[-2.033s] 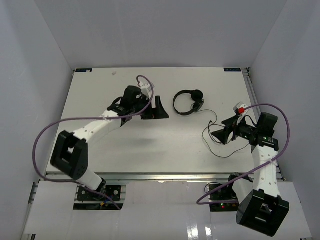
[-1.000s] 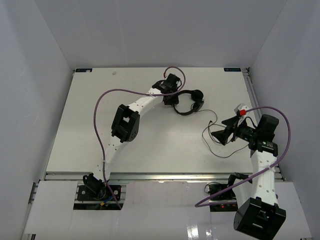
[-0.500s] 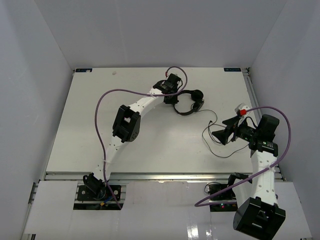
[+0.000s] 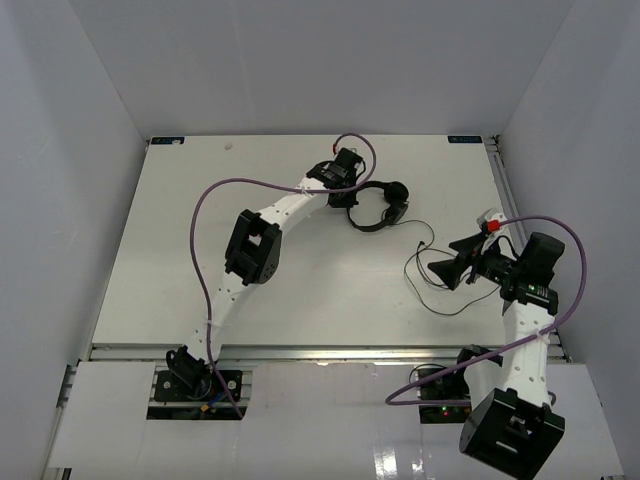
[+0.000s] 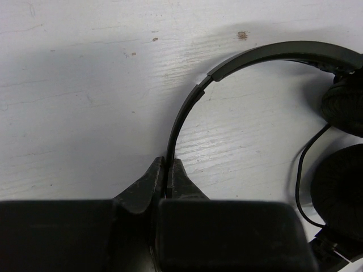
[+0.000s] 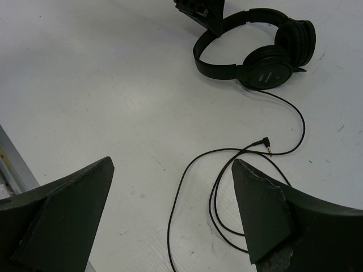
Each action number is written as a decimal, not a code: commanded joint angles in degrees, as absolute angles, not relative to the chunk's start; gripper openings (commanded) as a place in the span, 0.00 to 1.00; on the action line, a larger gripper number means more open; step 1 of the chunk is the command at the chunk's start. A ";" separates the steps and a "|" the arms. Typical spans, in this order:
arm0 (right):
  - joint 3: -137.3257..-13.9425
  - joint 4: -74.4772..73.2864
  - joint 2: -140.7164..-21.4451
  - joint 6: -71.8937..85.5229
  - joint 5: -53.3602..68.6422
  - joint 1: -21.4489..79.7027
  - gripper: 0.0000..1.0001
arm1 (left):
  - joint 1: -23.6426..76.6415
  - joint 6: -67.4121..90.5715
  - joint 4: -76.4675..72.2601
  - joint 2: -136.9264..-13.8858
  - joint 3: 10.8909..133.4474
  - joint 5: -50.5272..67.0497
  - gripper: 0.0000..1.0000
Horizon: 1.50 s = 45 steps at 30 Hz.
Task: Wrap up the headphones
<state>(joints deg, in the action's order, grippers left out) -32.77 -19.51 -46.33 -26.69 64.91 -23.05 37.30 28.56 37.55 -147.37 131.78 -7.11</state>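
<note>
The black headphones point(image 4: 380, 208) lie flat at the back middle of the white table, earcups to the right. My left gripper point(image 4: 346, 196) is shut on the thin headband point(image 5: 190, 105); its two fingertips point(image 5: 168, 165) pinch the band edge-on, with both earcups point(image 5: 343, 107) at the right of that view. The thin black cable point(image 4: 428, 282) trails from the earcups in loose loops toward my right gripper point(image 4: 448, 270). That gripper point(image 6: 171, 163) hangs open above the cable loops point(image 6: 195, 170), touching nothing, and the plug point(image 6: 265, 143) lies just beyond it.
Purple robot cables point(image 4: 215, 190) arch over both arms. White walls close in the table on three sides. A metal rail point(image 4: 320, 352) runs along the near edge. A small red-topped part point(image 4: 490, 225) sits on the right wrist.
The left arm swung from the table's middle left out to the headphones, and its jaws have closed on the headband. The right gripper drifted slightly nearer, staying open.
</note>
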 commanded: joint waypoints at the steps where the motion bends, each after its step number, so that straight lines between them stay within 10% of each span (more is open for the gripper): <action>1: -31.56 -18.82 -44.45 -29.08 69.13 -23.64 0.91 | 38.46 28.80 38.70 -141.58 125.00 -6.03 0.00; 10: -41.21 -46.26 -44.30 -58.94 67.16 -23.29 0.90 | 38.32 22.51 32.79 -114.38 103.43 -5.54 0.00; 20: -42.79 -40.60 -45.91 -67.77 74.44 -20.91 0.90 | 38.18 21.20 29.61 -84.80 73.95 -3.10 0.00; 45: -40.01 -13.23 -67.97 -56.52 67.11 10.79 0.94 | 38.23 25.04 41.86 -75.71 91.05 5.96 0.00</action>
